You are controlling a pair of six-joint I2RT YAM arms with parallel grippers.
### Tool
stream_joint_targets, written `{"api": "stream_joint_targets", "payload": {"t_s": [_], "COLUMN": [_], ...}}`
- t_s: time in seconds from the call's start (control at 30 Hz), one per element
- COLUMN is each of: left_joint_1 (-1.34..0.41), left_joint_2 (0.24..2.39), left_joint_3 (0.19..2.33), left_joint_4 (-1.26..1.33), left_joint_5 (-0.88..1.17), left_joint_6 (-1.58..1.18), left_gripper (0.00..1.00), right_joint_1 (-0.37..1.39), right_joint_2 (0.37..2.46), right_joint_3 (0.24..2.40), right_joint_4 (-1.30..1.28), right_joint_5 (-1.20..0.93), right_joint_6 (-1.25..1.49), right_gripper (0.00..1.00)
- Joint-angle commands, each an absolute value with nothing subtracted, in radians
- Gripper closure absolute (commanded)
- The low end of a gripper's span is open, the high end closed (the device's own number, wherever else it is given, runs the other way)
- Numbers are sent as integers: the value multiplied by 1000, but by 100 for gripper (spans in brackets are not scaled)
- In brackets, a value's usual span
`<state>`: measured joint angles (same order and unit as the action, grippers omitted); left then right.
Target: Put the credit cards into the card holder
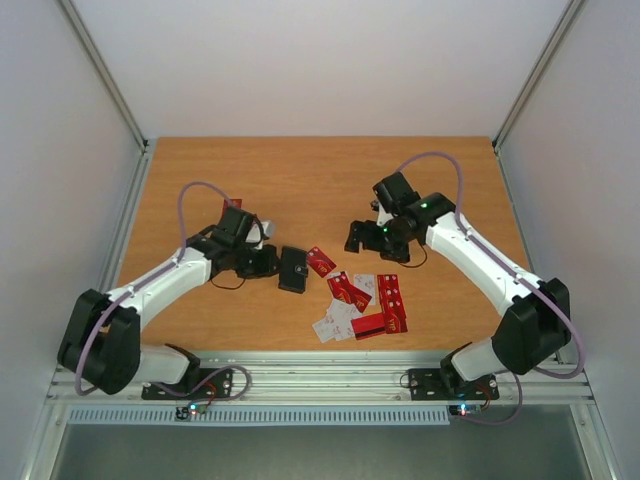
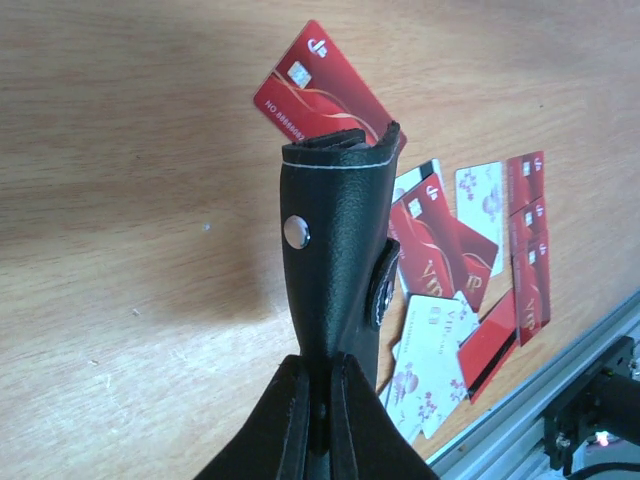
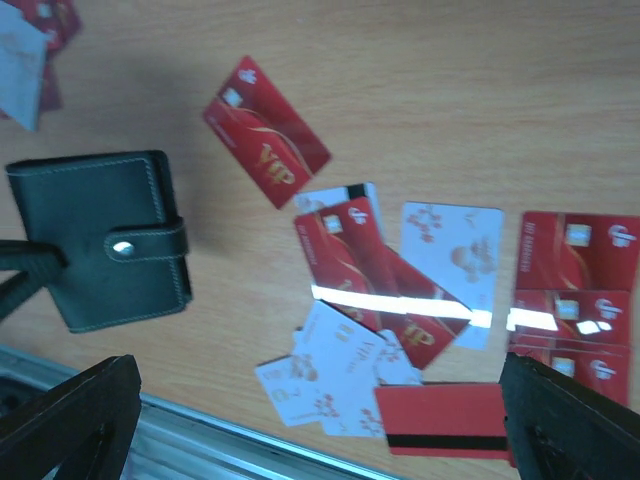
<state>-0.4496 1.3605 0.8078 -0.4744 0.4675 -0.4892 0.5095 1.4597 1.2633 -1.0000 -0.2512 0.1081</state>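
Black card holder (image 2: pixel 335 260) sits clamped in my left gripper (image 2: pixel 318 400), its strap snapped shut and no card visibly inside. My right gripper (image 3: pixel 320 425) hangs with jaws wide apart and empty, and the credit cards (image 3: pixel 345 250) lie loose on the wooden table (image 1: pixel 300 180) beneath them. I judge nearly everything is left: open the holder, then load the cards.

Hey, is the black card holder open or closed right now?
Closed: the card holder is folded flat, its strap snapped across the edge, with the left gripper clamping one end.
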Motion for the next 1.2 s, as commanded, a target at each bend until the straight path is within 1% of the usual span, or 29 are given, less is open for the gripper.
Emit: {"api": "stream_joint_targets", "payload": {"t_s": [0.0,0.17,0.47,0.63,0.73,0.93,1.17], "left_joint_1": [-454,-457,-467,-478,-481,-506,-552], "left_joint_2": [1302,1274,1294,1309,1322,1346,1354], "left_joint_3": [843,894,975,1016,1046,1101,1143], "left_joint_4": [-485,-518,-531,-532,-541,-567,-592], "left_joint_5": [480,476,477,473,473,457,433], "left_joint_6": [-530,-547,-563,-576,-578,-569,-566], "left_gripper": [100,100,100,100,100,100,100], "right_joint_1": [518,527,577,605,617,645,656], "right_joint_2": [1477,1504,1583,1627,1650,1691,1717], "right_joint_3": [1298,1308,1399,1439,1463,1519,1552], "right_joint_4": [-897,-814,-827,-830,-851,-887,-941], "right_joint_5": [-377,-478,-505,-526,-521,-503,-437], "right_joint_6": [189,240,221,211,200,161,129], "right_gripper": [2,7,23,38,45,48,54]}}
